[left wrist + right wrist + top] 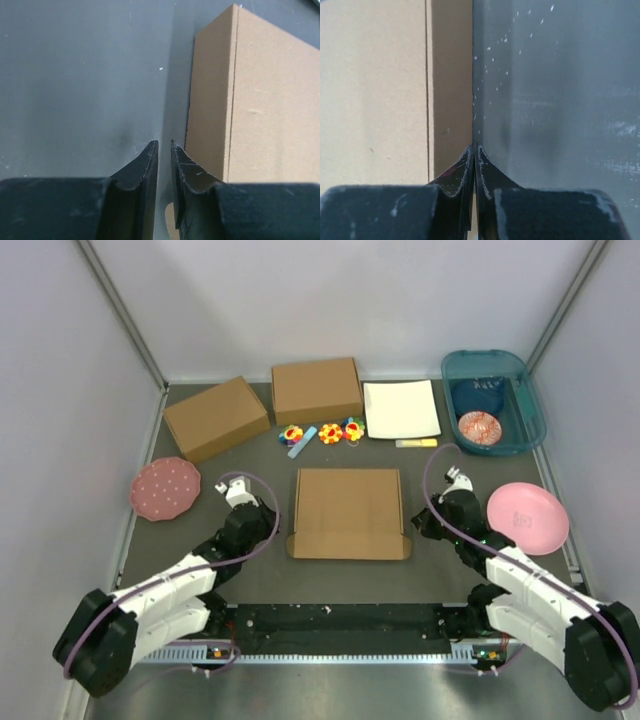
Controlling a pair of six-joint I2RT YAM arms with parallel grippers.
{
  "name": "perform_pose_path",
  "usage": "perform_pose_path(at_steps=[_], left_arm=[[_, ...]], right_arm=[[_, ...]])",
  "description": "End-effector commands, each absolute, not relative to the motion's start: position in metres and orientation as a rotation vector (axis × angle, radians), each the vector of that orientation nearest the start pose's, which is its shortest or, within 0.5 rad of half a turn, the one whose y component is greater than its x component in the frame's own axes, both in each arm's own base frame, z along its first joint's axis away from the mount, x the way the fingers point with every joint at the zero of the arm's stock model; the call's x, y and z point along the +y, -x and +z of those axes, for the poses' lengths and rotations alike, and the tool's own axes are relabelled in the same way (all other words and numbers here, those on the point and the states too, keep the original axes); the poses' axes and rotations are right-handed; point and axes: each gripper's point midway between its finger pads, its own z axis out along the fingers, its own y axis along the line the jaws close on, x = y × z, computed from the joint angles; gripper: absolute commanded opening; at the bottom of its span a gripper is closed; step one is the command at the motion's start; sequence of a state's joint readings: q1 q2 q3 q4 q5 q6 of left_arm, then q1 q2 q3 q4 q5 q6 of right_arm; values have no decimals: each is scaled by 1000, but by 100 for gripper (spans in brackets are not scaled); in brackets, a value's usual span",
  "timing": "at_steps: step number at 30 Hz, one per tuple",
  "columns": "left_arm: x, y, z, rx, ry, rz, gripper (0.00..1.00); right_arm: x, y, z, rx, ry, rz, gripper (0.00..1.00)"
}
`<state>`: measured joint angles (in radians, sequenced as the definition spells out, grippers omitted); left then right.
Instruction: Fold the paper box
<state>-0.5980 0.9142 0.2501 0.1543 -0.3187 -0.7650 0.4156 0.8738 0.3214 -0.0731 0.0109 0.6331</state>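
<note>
Flanking the paper box [347,510], the barely parted left tool [164,145] and closed right tool [475,146] are being held empty, where a side bump could skew it or spring it open.

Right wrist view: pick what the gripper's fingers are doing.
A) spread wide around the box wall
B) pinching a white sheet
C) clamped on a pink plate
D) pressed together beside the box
D: the right gripper has its fingers meeting tip to tip with nothing between them, right beside the side wall of the box, above the grey table.
</note>
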Motion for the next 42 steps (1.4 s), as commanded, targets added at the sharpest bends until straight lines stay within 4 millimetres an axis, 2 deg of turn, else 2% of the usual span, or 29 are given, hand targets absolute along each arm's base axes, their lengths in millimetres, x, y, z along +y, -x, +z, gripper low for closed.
perform_pose_path(at_steps=[1, 6, 16, 26, 30, 42], left_arm=[[-154, -266, 73, 2043, 368, -567, 21], [-170, -263, 72, 2081, 305, -634, 18], [-174, -250, 60, 2109, 271, -688, 16], [-186, -245, 68, 2069, 217, -790, 14], [-187, -240, 76, 2023, 199, -840, 13], [-191, -214, 118, 1900, 126, -1001, 12]], right_arm=[[142, -249, 67, 2206, -261, 651, 1], [151, -251, 66, 2194, -255, 715, 0], [160, -242, 57, 2212, -221, 776, 0], [170, -238, 59, 2214, -185, 820, 0], [173, -234, 67, 2201, -168, 843, 0], [175, -219, 121, 2108, -122, 919, 0]])
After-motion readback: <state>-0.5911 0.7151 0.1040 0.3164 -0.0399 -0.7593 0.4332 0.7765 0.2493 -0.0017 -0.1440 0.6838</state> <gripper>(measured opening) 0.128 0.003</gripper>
